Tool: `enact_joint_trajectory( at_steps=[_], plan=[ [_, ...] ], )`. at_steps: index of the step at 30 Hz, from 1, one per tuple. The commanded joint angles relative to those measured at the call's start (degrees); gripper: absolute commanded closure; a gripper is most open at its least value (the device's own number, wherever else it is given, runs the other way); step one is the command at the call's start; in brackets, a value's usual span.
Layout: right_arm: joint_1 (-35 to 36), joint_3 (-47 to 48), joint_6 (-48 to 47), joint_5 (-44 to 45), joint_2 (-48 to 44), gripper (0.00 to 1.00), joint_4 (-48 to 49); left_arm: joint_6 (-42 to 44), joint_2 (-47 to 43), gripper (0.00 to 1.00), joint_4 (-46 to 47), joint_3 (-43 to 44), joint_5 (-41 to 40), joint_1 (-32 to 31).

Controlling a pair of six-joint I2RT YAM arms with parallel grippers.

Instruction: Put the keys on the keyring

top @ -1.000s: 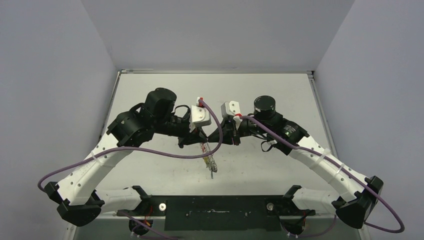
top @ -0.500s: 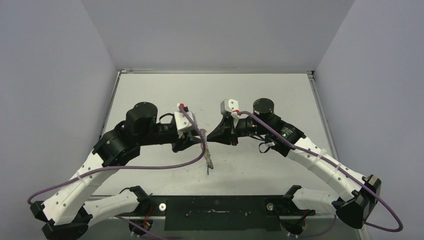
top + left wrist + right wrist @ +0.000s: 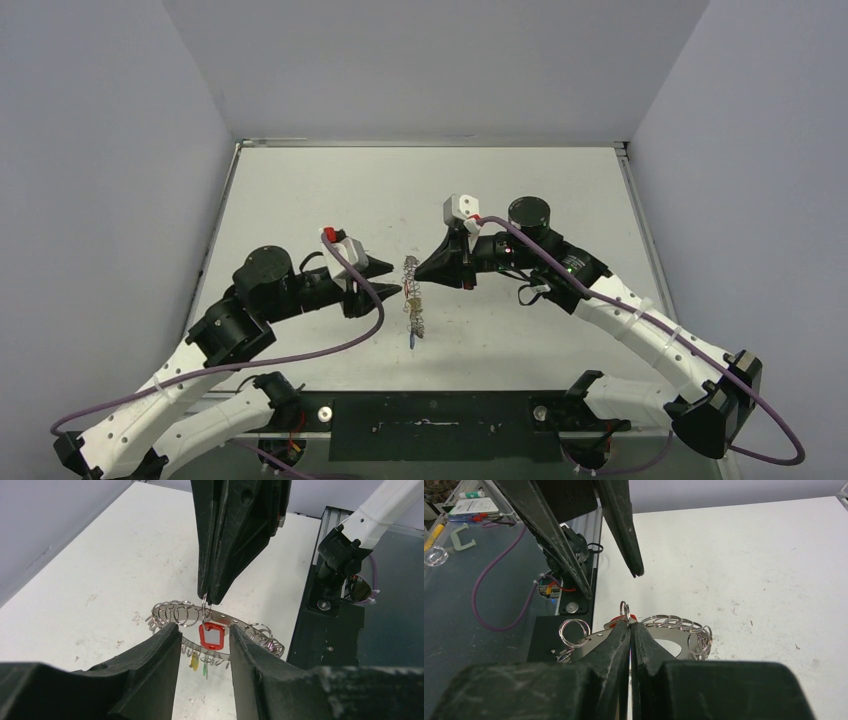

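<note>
The keyring (image 3: 411,300), a flat grey metal ring edged with wire loops, hangs edge-on in the air between the two grippers. My right gripper (image 3: 419,272) is shut on one wire loop (image 3: 624,611) at its top edge and holds it up. In the left wrist view the keyring (image 3: 250,627) carries a red tag (image 3: 212,635) on that loop, with yellow (image 3: 193,662) and green (image 3: 205,669) tags hanging beneath. My left gripper (image 3: 391,283) is open and empty, just left of the ring. A bit of blue (image 3: 412,339) shows at the ring's lower end. The keys' metal blades cannot be made out.
The white table (image 3: 520,190) lies under the hanging ring. The black base plate (image 3: 430,425) runs along the near edge, with purple cables looping by both arms. Grey walls close in the left, right and back.
My left gripper has let go, opened and drawn back slightly to the left. The keyring now hangs from my right gripper alone, which has barely moved.
</note>
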Motion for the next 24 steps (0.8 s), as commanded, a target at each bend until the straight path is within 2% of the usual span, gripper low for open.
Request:
enact_joint_trajectory(
  at_steps=[1,4,7,13,24],
  plan=[
    [-0.37,0.6,0.56,-0.41,-2.46,1.0,5.65,-2.96,0.27,0.63,7.57,-1.45,-1.18,-0.19],
    [-0.37,0.57,0.56,-0.37,-2.54,1.0,5.72,-3.17,0.91,0.66,8.56,-2.13,-0.71,-0.13],
    [-0.37,0.6,0.47,-0.32,-2.58,1.0,5.66,-3.07,1.88,0.73,8.14,-2.3,0.62,-0.17],
    [-0.37,0.64,0.55,-0.29,-2.54,1.0,5.89,-3.17,2.0,1.0,7.17,-3.42,1.14,-0.19],
    [-0.37,0.33,1.79,-0.26,-2.54,1.0,7.22,-3.16,1.77,1.0,4.92,-4.74,1.6,-0.13]
  ],
)
